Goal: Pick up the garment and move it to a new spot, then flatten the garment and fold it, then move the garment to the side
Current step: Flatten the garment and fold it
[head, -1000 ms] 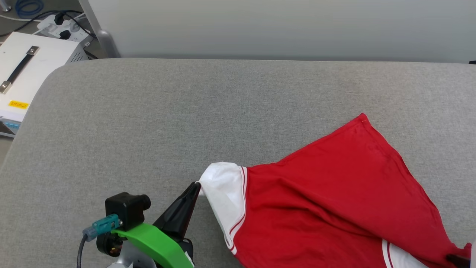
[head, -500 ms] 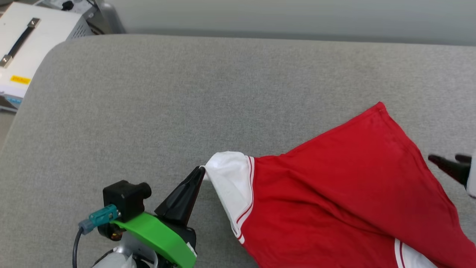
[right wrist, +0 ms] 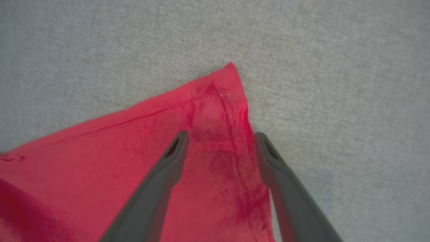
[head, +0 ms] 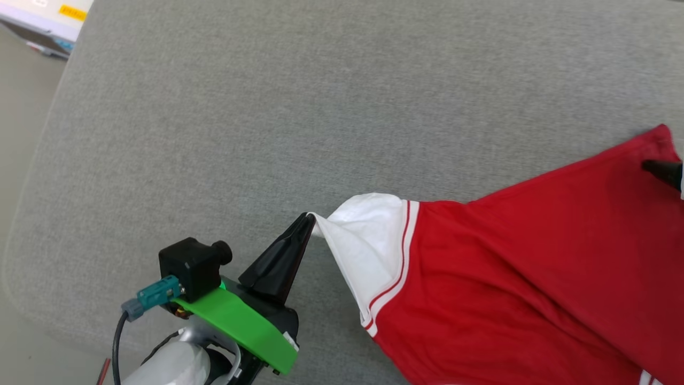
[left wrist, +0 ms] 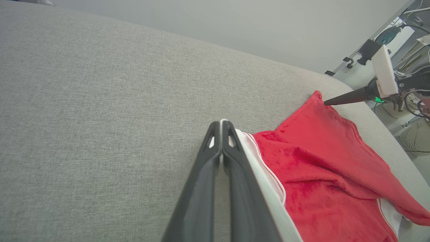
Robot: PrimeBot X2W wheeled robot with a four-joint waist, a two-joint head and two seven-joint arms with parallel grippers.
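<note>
1. The grey padded surface (head: 214, 117) gives you most of the room. Its left edge runs down the left side of the head view and rounds into a corner at the lower left; beyond this edge is pale floor (head: 21, 133).
2. In the left wrist view the far edge of the surface meets a pale wall (left wrist: 235, 30); the right end rounds off just past the red corner of the cloth.
3. A wide bare stretch of grey lies to the left of the garment (head: 507, 278) and beyond it.
4. The garment lies on the right part of the surface, wrinkled; it runs out of the head view at the right and bottom edges.
5. The left gripper (head: 309, 218) has its fingers pressed together on the edge of the white sleeve (head: 368, 230); the sleeve is drawn out to a point toward it.
6. The right gripper (right wrist: 221, 134) has its fingers spread wide and holds nothing. One finger is over the red cloth and the other at the hem edge; the hem corner (right wrist: 228, 80) lies just past the tips; whether they touch the cloth, you cannot tell.
7. What looks like a pale mesh basket (left wrist: 416, 137) stands past the right end of the surface; its contents cannot be told. A corner of a white box (head: 45, 16) with a yellow label shows beyond the left edge.
</note>
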